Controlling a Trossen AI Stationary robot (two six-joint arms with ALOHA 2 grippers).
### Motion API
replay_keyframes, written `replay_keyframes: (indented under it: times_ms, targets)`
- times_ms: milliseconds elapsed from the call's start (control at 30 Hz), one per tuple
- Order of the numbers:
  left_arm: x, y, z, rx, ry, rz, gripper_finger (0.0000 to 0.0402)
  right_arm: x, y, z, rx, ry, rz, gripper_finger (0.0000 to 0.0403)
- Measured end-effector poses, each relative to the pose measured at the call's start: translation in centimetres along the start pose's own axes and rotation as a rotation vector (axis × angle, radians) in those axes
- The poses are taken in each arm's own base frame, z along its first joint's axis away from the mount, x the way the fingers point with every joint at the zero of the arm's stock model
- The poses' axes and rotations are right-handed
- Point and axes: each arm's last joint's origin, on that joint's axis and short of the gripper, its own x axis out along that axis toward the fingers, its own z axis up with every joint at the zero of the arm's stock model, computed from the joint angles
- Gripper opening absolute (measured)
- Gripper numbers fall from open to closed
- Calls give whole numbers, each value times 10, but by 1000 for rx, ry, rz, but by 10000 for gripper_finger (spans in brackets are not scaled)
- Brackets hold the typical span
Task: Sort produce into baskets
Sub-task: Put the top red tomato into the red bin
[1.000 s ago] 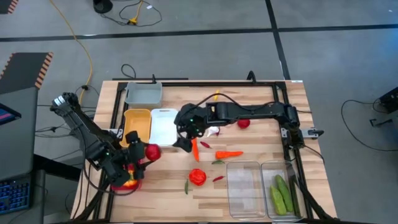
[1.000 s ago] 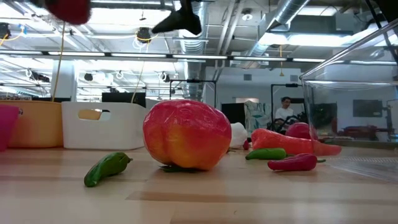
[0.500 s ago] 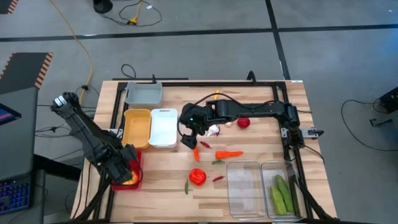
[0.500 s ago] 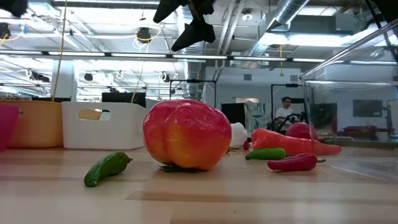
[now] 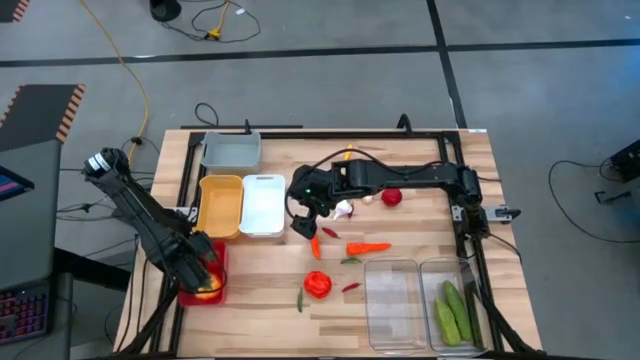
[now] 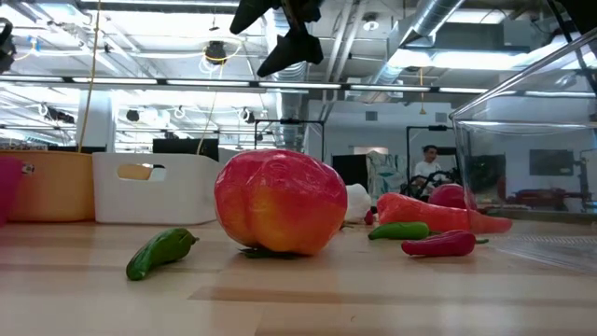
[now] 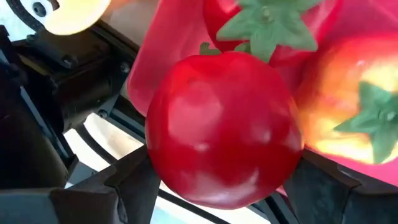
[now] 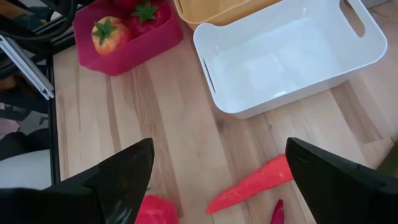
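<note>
My left gripper (image 5: 203, 272) is at the table's near left, pointing down over the red basket (image 5: 222, 292), shut on a red tomato (image 7: 224, 130). In the basket below lie another tomato (image 7: 267, 25) and an orange-yellow piece (image 7: 354, 106). My right gripper (image 5: 303, 222) hangs open above the table's middle, beside the white basket (image 5: 263, 205), with nothing between its fingers (image 8: 124, 174). Loose produce lies on the wood: a red pepper (image 5: 318, 284), a carrot (image 5: 368, 247), a tomato (image 5: 391, 197), white garlic (image 5: 345, 210) and small chilies. My left gripper pinches the red tomato between its two fingers, one on each opposite side of the round body (image 7: 165, 168). The fingers come from above, pointing down. The tomato hangs over the red basket's inside (image 7: 174, 37); whether it touches the pieces below, I cannot tell.
A yellow basket (image 5: 221, 205) and a grey basket (image 5: 231, 150) stand by the white one. Two clear baskets (image 5: 392, 305) sit at the near right, one holding cucumbers (image 5: 453, 310). A dark frame runs along the table's edges.
My left gripper has carried the tomato toward the table's near left corner and down over the red basket, turning from slanted to pointing down. My right gripper has tipped downward a little.
</note>
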Motion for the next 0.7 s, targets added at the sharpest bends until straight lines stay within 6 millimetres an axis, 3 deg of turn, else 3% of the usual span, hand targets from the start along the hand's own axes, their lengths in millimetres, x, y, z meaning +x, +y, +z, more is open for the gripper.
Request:
replay_keyframes:
  times_ms: [433, 700]
  targets:
    - [1, 0, -1, -14, 21, 0, 291, 0, 0, 0, 1, 0, 0, 388]
    - [1, 0, -1, -13, 39, 1, 330, 0, 0, 0, 1, 1, 1, 388]
